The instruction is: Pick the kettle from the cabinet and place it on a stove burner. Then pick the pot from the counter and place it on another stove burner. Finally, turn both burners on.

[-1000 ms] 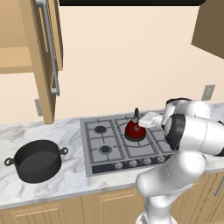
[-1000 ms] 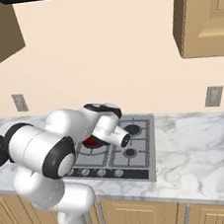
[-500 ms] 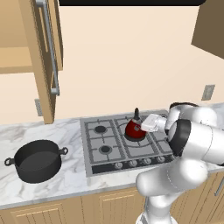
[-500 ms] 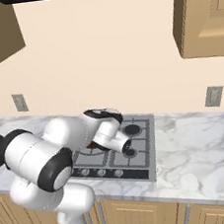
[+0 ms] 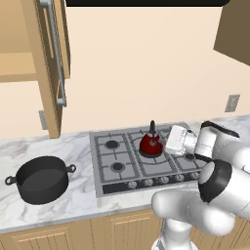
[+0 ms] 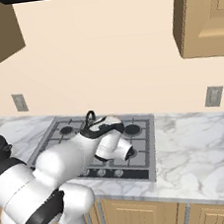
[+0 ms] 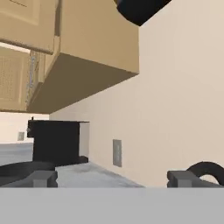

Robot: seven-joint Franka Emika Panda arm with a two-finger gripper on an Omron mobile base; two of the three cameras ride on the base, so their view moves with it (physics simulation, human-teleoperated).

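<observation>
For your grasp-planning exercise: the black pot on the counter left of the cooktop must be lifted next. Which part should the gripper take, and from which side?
Take the pot by its rim, coming straight down from above. It stands upright and lidless, so the thin wall can likely slip between open jaws. Its two side loop handles look small, and the body is probably too wide to span.

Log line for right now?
claw: open | small dark-red kettle: on burner, released | wide black pot: on counter | next: pot
</observation>
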